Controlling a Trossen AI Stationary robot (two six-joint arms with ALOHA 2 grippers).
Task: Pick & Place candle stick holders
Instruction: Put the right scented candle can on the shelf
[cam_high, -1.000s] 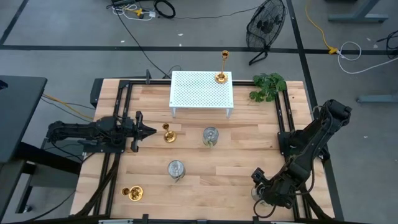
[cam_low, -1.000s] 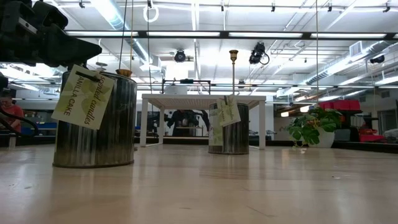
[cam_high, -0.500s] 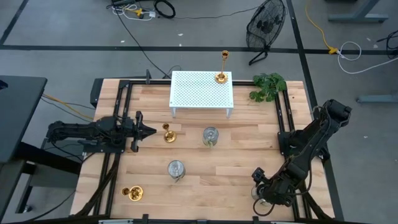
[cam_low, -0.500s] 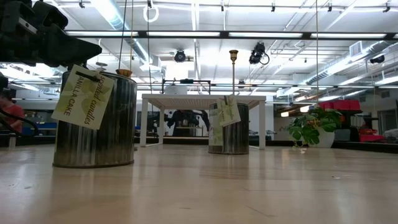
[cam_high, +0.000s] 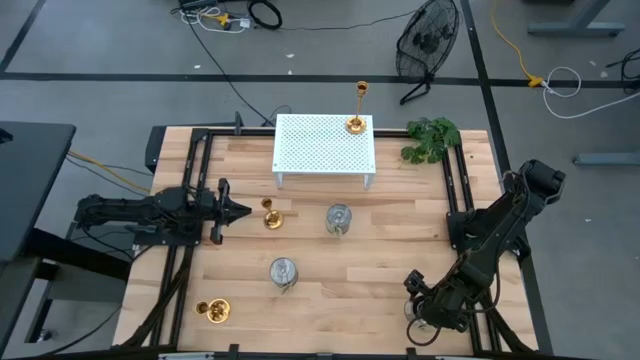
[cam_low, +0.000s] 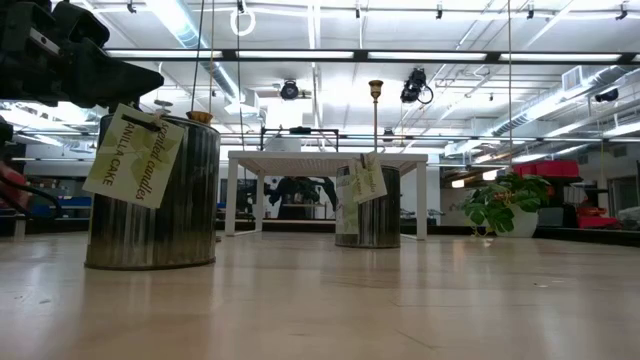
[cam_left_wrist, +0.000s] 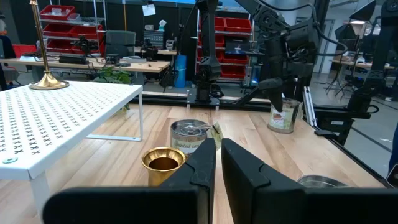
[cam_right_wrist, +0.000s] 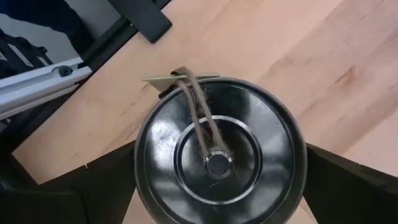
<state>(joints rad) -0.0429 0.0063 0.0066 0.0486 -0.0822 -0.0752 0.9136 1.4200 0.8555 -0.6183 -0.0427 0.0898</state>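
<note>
My right gripper (cam_right_wrist: 217, 186) is open at the table's near right corner and points steeply down over a squat silver candle stick holder (cam_right_wrist: 217, 149). One finger stands on either side of its lid, and I cannot tell whether they touch it. A twine-tied tag (cam_right_wrist: 180, 78) hangs at the lid's rim. My left gripper (cam_high: 240, 210) is shut and level at the left, with a gold holder (cam_high: 270, 215) just in front of it. Two more silver holders (cam_high: 340, 218) (cam_high: 284, 270) stand mid-table. A second gold one (cam_high: 212, 311) lies near left, and a third (cam_high: 356, 110) stands on the white rack (cam_high: 320, 145).
The white perforated rack stands at the far middle on its legs, with a green plant (cam_high: 430, 138) to its right. Black rails (cam_high: 455, 190) run along both sides of the table. Bare wood (cam_high: 380, 260) lies between the silver holders and the right gripper.
My right gripper has sunk a little toward the silver holder beneath it, still open. Nothing else has moved.
</note>
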